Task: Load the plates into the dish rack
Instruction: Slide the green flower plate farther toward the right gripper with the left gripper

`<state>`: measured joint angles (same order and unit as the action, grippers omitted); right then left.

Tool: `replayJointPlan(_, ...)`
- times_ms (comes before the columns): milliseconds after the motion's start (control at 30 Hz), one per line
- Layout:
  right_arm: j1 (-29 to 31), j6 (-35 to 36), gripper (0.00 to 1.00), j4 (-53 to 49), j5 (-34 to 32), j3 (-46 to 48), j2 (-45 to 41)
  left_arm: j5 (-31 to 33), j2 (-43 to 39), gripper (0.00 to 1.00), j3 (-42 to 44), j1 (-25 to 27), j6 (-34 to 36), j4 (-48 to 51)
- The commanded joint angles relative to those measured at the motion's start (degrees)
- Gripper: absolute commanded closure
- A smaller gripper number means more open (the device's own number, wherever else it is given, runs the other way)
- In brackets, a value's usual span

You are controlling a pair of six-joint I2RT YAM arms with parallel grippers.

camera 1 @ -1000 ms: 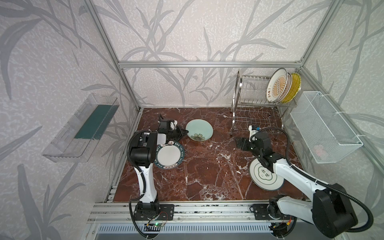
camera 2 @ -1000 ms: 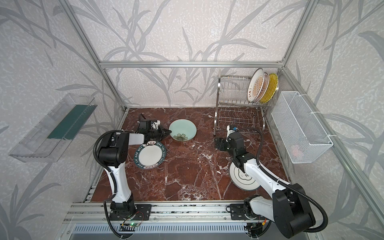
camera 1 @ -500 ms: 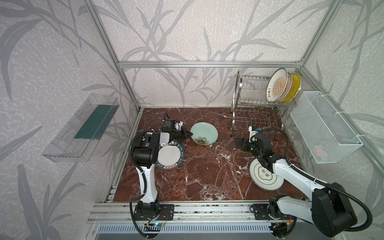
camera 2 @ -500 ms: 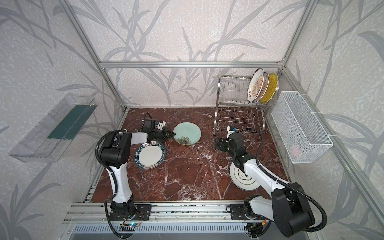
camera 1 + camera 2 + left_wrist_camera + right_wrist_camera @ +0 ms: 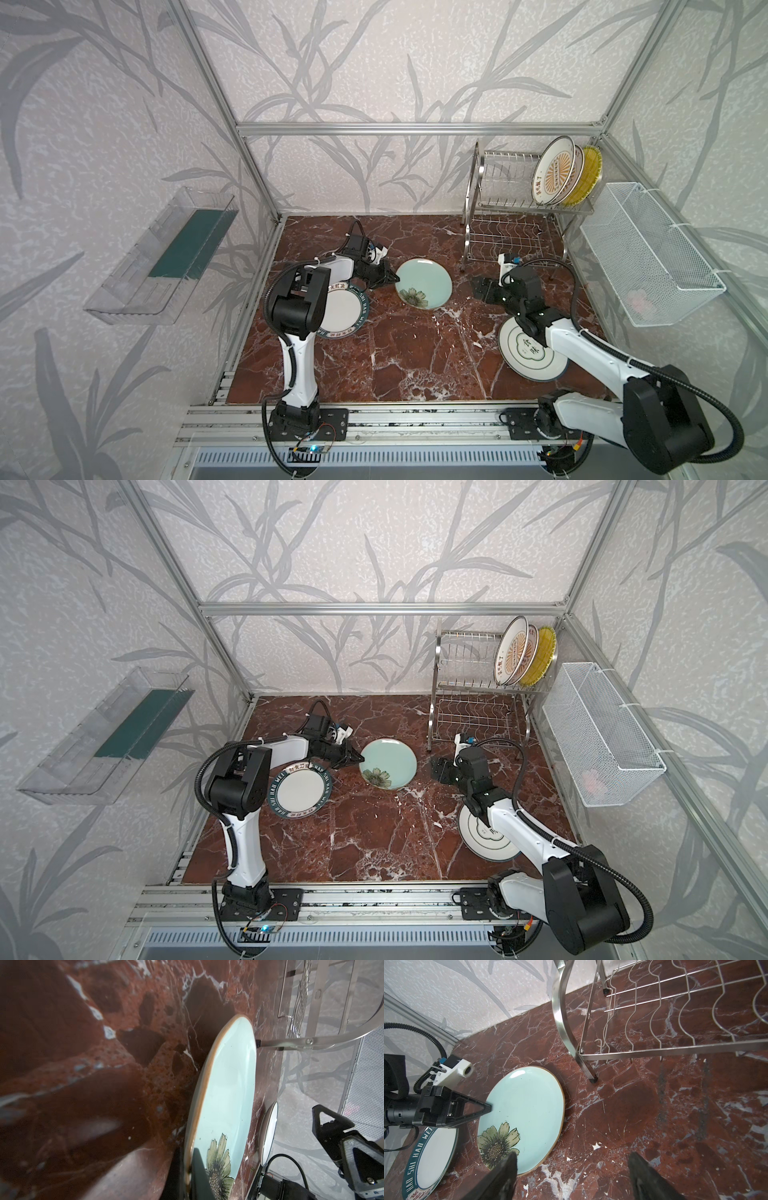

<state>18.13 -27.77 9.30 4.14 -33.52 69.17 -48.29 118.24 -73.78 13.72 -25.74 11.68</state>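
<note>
My left gripper (image 5: 392, 277) (image 5: 188, 1169) is shut on the left rim of the pale green flower plate (image 5: 424, 282) (image 5: 388, 762) (image 5: 527, 1109), which lies low over the marble floor. My right gripper (image 5: 478, 286) (image 5: 572, 1156) stands open just right of that plate, with nothing between its fingers. A teal-rimmed lettered plate (image 5: 343, 309) lies flat under the left arm. A white plate with a green emblem (image 5: 528, 353) lies under the right arm. The dish rack (image 5: 511, 208) holds two sunburst plates (image 5: 555, 174) and a yellow plate (image 5: 592, 174) upright in its upper tier.
A white mesh basket (image 5: 648, 257) hangs on the right wall beside the rack. A clear plastic tray (image 5: 162, 257) hangs on the left wall. The rack's front leg (image 5: 592, 1079) stands close to the green plate's far edge. Aluminium posts frame the floor.
The left gripper has carried the pale green plate to the right and a little forward, toward the right gripper. The right arm has barely moved.
</note>
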Motion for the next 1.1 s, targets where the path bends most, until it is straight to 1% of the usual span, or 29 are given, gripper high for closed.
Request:
replayJointPlan(0, -0.24, -0.66, 0.18, 1.77, 0.16, 1.02, -0.50, -0.49, -3.31, 1.00, -0.90, 1.63, 4.07, 3.84)
replayJointPlan(200, -0.32, -0.88, 0.18, 2.27, 0.17, 1.57, -0.38, 1.50, -3.92, 1.00, 0.74, 3.67, 3.59, 2.44)
replayJointPlan(333, -0.38, -1.05, 0.18, 2.48, 0.27, 1.69, -0.31, 3.92, -3.84, 1.00, 1.34, 4.39, 2.94, 1.33)
replayJointPlan(600, -0.64, -0.97, 0.18, 2.48, 0.28, 1.76, -0.18, 4.61, -2.57, 1.00, 1.46, 4.43, 1.68, -0.52)
replayJointPlan(900, -0.73, -1.23, 0.18, 3.16, 0.78, 1.49, 1.30, 5.90, -1.17, 1.00, 0.41, 4.48, 1.78, 0.58)
replayJointPlan(1067, -0.73, -1.32, 0.18, 3.27, 0.89, 1.22, 1.67, 6.34, -0.84, 0.95, 0.01, 4.48, 1.92, 1.15)
